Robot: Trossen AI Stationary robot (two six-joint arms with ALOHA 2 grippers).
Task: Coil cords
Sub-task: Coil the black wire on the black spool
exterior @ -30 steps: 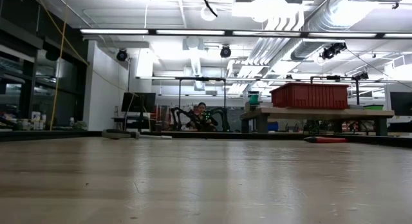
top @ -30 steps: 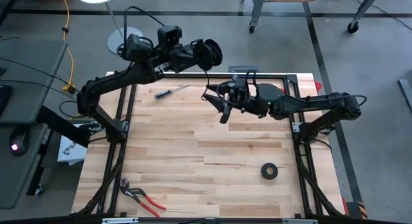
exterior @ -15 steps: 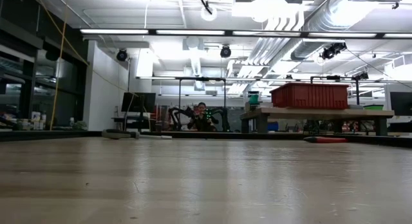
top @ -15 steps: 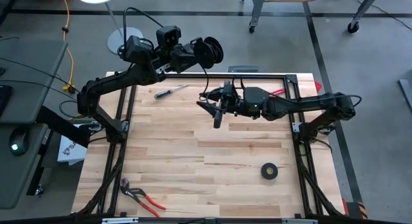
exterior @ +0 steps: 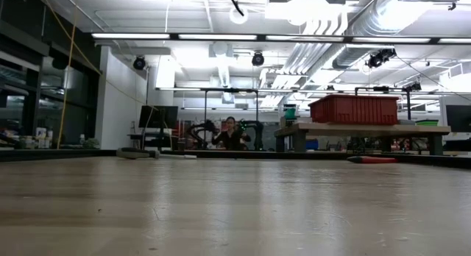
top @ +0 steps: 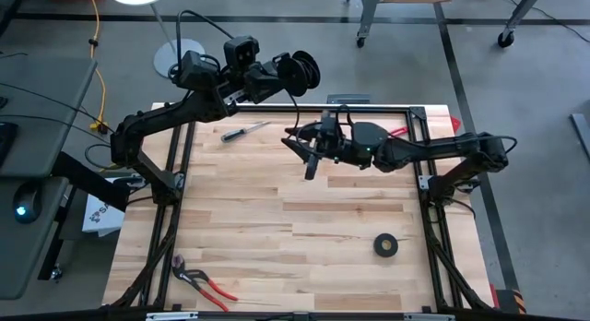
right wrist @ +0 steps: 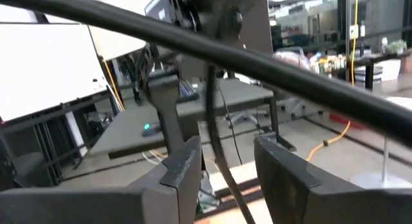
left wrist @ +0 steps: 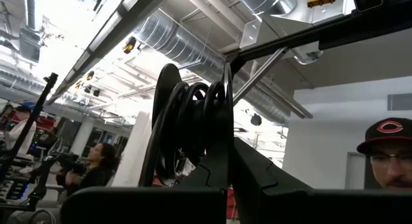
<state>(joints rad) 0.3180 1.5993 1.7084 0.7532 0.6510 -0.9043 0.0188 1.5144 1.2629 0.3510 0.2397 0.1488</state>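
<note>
The black cord [top: 300,74] sits as a bundle of loops clamped in the left pincer [top: 293,77], raised past the counter's [top: 277,210] 12 o'clock edge; a thin tail [top: 297,112] hangs from it. The right pincer [top: 304,153] hovers just below, fingers [right wrist: 183,163] narrowly parted with the tail between them. On the wooden counter lie a screwdriver [top: 244,131] at 11 o'clock, a black tape roll [top: 386,245] at 4 o'clock and red-handled pliers [top: 205,281] at 7 o'clock. A red bin [exterior: 355,109] rests on a far table.

Black cords [top: 300,74] coiled in loops, tail apparently hanging down.
</note>
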